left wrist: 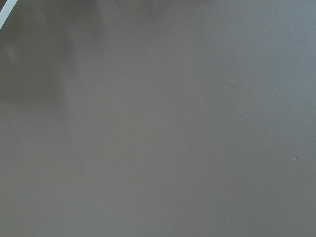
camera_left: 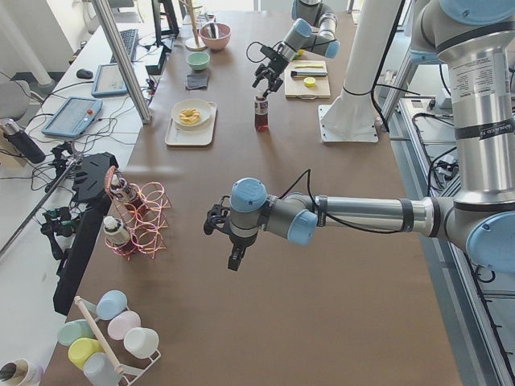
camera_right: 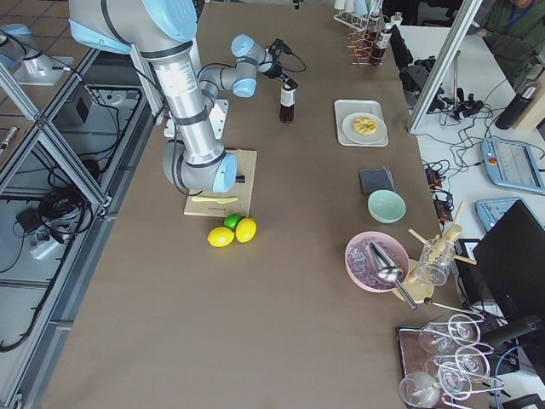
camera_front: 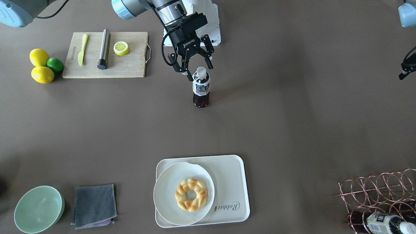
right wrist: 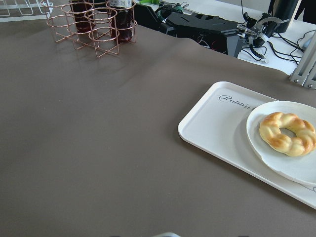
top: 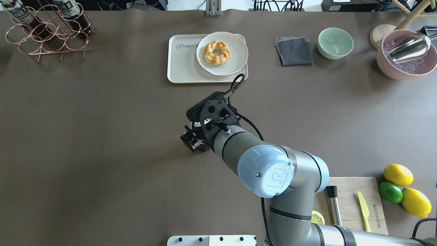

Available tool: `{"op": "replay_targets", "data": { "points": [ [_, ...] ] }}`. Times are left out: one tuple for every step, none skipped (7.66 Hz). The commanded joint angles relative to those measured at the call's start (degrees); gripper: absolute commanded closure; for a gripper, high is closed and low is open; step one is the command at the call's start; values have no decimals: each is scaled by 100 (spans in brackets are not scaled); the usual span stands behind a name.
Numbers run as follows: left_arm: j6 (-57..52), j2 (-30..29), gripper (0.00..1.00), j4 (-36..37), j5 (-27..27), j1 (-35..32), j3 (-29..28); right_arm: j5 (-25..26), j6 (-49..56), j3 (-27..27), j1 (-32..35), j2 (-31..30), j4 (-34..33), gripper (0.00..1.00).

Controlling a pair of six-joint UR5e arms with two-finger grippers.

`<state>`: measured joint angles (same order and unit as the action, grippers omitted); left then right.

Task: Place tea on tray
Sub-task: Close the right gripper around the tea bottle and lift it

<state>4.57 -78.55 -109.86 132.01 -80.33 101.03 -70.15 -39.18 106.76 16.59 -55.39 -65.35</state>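
Our right gripper [camera_front: 200,73] has its jaws spread wide, one finger either side of the white cap of the tea [camera_front: 201,92], clamped on nothing; the tea stands upright on the table [camera_front: 292,123], well apart from the tray [camera_front: 232,175], which bears a plate [camera_front: 165,195] with a ring pastry [camera_front: 190,195]; our left gripper [camera_left: 229,245] hangs above the table, and we cannot tell how its jaws stand.
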Motion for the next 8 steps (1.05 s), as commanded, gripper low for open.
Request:
{"op": "replay_targets", "data": {
  "points": [
    [0,-20,3,0,0,0,4,-8,-37,12,-16,-15,5,52],
    [0,-29,3,0,0,0,13,-8,-46,12,-16,-15,5,67],
    [0,-29,3,0,0,0,21,-8,-55,38,-16,-7,5,94],
    [0,-29,3,-9,0,0,22,1,-55,47,-16,-7,5,100],
    [0,-29,3,-9,0,0,39,1,-55,47,2,20,5,100],
    [0,-29,3,-9,0,0,57,-8,-55,55,123,46,-4,100],
    [0,-29,3,-9,0,0,65,-69,-55,38,334,229,-56,100],
    [0,-38,3,9,0,0,48,-330,-55,-14,605,396,-74,100]
  ]
}}
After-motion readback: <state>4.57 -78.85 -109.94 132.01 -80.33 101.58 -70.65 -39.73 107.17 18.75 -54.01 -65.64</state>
